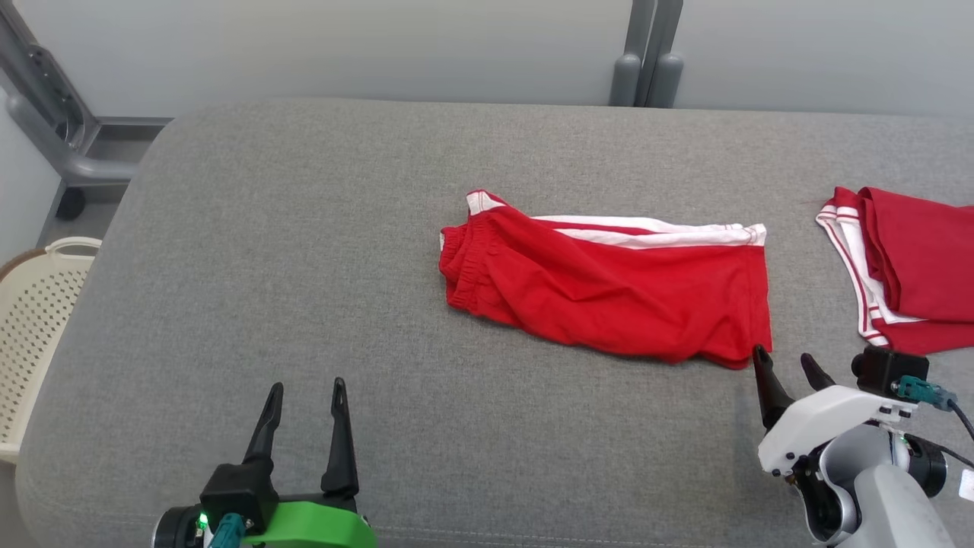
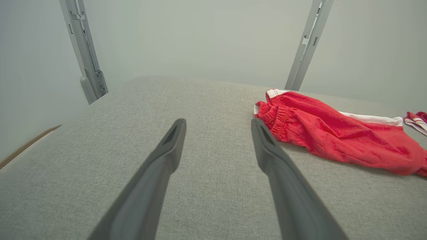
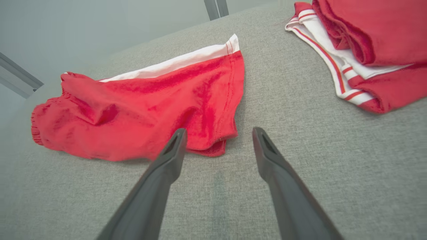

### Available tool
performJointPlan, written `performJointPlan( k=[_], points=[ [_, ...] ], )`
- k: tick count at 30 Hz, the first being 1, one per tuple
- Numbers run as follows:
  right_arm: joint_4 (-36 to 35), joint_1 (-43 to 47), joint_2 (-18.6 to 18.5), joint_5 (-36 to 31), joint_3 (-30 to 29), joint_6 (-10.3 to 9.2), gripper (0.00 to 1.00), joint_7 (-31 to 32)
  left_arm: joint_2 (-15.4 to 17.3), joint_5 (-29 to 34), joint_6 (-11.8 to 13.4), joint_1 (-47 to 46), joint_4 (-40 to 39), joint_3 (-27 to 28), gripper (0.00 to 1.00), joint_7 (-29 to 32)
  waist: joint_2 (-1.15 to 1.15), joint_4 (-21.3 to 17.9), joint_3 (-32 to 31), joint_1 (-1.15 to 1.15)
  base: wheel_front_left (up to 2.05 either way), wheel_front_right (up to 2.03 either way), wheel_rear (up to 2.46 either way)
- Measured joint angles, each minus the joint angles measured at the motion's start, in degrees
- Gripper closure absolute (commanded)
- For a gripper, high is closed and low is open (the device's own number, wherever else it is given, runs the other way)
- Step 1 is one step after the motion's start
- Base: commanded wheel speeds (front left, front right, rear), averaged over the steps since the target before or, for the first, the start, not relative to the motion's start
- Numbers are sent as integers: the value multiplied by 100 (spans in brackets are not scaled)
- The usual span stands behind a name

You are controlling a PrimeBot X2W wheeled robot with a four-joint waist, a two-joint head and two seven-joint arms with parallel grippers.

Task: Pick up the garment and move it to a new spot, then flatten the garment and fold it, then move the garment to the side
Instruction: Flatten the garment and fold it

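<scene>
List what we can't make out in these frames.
Second red garment: head view, cut off by right edge; type unclear.
Basket: head view, cut by left edge, partly behind grey surface.
Right hand: head view, contact with shorts hem unclear.

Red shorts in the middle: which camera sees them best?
The head view: it looks down on the whole red shorts, waistband to hem. The left wrist view sees them low and sideways, waistband nearest. The right wrist view shows the hem end close.
</scene>
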Motion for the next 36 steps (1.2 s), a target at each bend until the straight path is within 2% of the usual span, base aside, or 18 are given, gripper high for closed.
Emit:
performJointPlan(
  k=[7, 15, 23, 36],
  points=[
    [-512, 405, 0, 7, 231, 0, 0, -491, 146, -246, 169, 121, 163, 327, 0, 216, 0, -112, -308, 0, 0, 0, 0],
    [-1066, 802, -2, -182, 535, -1, 0, -1054, 381, -321, 208, 129, 126, 455, 0, 520, 0, -249, -500, 0, 0, 0, 0],
    [-1147, 1118, -3, -222, 880, -1, 0, -1141, 660, -330, -88, 127, 154, 335, 0, 638, 0, -353, -585, 0, 0, 0, 0],
    [-1117, 1232, -2, -409, 969, -1, 0, -1201, 749, -470, -79, 233, 188, 383, 0, 589, 0, -459, -584, 0, 0, 0, 0]
  ],
)
